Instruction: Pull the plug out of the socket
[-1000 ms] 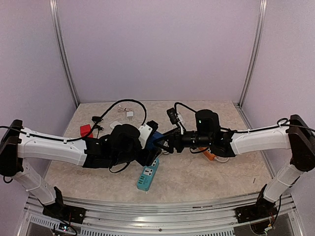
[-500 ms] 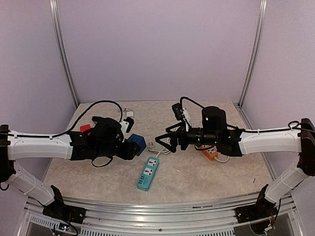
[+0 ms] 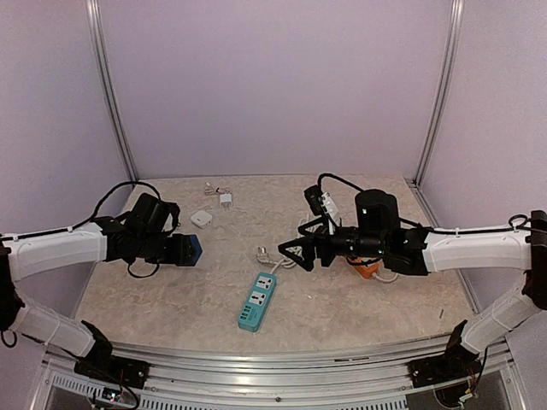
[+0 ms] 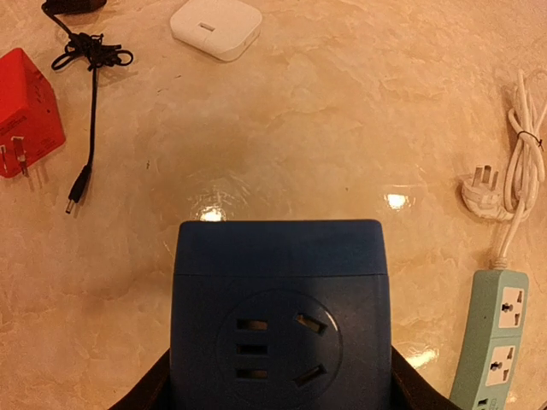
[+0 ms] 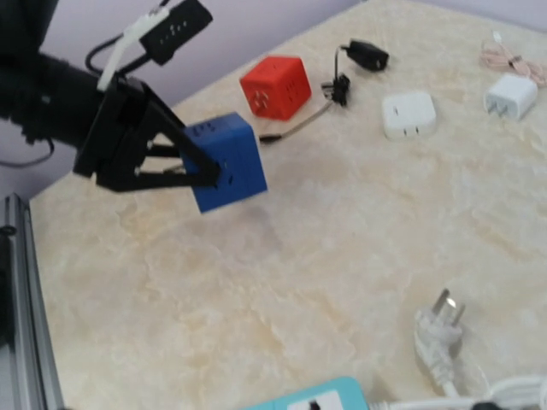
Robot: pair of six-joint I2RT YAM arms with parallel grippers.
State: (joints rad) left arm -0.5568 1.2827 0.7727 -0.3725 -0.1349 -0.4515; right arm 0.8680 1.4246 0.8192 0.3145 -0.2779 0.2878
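Observation:
The socket [image 4: 278, 316] is a blue cube with empty slots facing my left wrist camera. My left gripper [image 3: 184, 250] is shut on it, a dark finger [image 4: 149, 393] at each side, and holds it just above the table at the left [image 5: 224, 162]. The white plug [image 3: 265, 254] lies loose on the table, clear of the socket, its coiled white cord running to a teal power strip [image 3: 258, 301]. My right gripper [image 3: 288, 254] hangs open and empty just right of the plug [image 5: 440, 329]. Its fingers do not show in its own wrist view.
A red cube adapter [image 4: 26, 115] and a black cable [image 4: 85, 111] lie at the far left. A flat white adapter [image 3: 201, 219] and a small white charger [image 3: 225, 199] sit toward the back. An orange object [image 3: 366, 266] lies under my right arm.
The two grippers were together at the blue socket. My left arm has swung far left with the socket. The right gripper has opened and drawn back, and the white plug now lies on the table.

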